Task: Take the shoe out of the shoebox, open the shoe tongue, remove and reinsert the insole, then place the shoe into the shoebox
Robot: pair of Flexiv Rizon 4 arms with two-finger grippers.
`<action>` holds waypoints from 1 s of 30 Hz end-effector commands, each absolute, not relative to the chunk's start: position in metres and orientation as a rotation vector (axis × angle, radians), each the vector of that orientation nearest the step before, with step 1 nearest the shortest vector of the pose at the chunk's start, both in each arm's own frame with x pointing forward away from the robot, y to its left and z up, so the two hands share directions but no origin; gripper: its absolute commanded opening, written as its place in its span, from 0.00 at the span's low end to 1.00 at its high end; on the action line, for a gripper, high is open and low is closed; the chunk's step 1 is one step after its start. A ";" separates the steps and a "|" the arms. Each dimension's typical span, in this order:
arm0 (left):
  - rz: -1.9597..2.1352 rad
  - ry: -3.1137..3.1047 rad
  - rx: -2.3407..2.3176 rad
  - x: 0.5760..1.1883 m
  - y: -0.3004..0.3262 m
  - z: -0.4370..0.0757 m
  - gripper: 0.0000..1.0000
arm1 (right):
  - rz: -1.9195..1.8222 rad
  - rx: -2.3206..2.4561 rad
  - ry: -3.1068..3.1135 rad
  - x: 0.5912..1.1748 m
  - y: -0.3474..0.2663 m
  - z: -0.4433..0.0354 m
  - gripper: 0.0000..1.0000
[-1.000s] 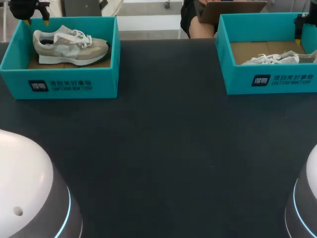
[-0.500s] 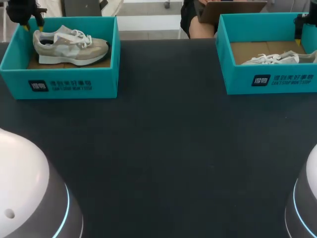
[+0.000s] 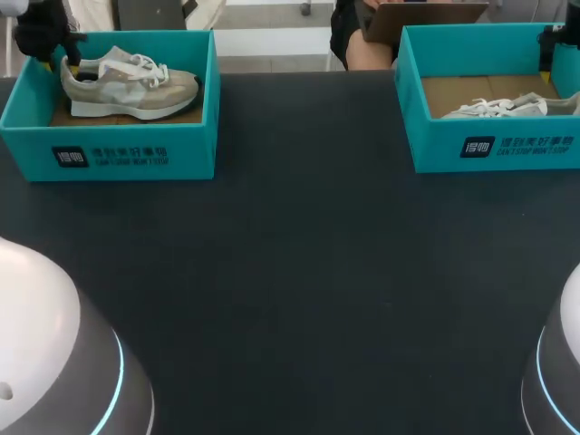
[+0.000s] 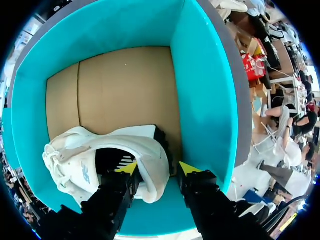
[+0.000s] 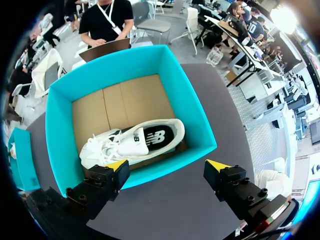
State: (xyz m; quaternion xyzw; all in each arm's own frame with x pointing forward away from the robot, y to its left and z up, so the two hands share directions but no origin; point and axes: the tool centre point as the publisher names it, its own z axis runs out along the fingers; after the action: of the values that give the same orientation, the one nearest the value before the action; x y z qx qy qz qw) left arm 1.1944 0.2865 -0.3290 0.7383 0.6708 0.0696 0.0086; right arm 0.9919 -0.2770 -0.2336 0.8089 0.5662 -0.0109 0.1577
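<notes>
**Left gripper astride the heel of the beige shoe**

Head view: the beige shoe (image 3: 127, 83) lies in the left shoebox (image 3: 136, 154) with its long axis along the box's length, its heel at the end where my left gripper (image 3: 54, 50) hangs and its toe pointing toward the table's middle. The white shoe (image 3: 498, 107) lies the same way in the right shoebox (image 3: 494, 145). My right gripper (image 3: 553, 41) shows only as a dark shape at that box's far corner.

Left wrist view: the left gripper (image 4: 157, 170) straddles the heel collar of the beige shoe (image 4: 65, 160). One yellow tip sits inside the foot opening and the other just outside the heel, near the wall of the left shoebox (image 4: 205, 100). The fingers stand apart and do not look pressed on the collar, so I judge them open. A pinch here would likely catch the heel.

Right wrist view: the right gripper (image 5: 167, 166) is spread wide and holds nothing, well above the right shoebox (image 5: 57, 135). The white shoe (image 5: 130, 142) lies ahead of the fingers, roughly crosswise to them. The left arm is much nearer its shoe.
</notes>
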 end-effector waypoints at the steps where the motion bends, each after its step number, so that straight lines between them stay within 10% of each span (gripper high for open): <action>1: 0.182 2.127 2.328 1.212 0.287 -0.341 0.48 | -0.030 2.313 1.619 0.991 -0.277 -0.234 1.00; 22: 0.171 2.164 2.437 1.220 0.294 -0.380 0.49 | -0.030 2.313 1.619 0.991 -0.277 -0.234 1.00; 30: 0.174 2.204 2.449 1.222 0.296 -0.384 0.23 | -0.030 2.313 1.619 0.991 -0.277 -0.234 1.00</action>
State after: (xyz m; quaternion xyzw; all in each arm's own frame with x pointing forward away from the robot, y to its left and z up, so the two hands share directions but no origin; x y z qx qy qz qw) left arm 1.2102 0.2976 -0.3791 0.7410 0.6649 0.0729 -0.0589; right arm 0.9919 -0.2771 -0.2336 0.8090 0.5662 -0.0109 0.1577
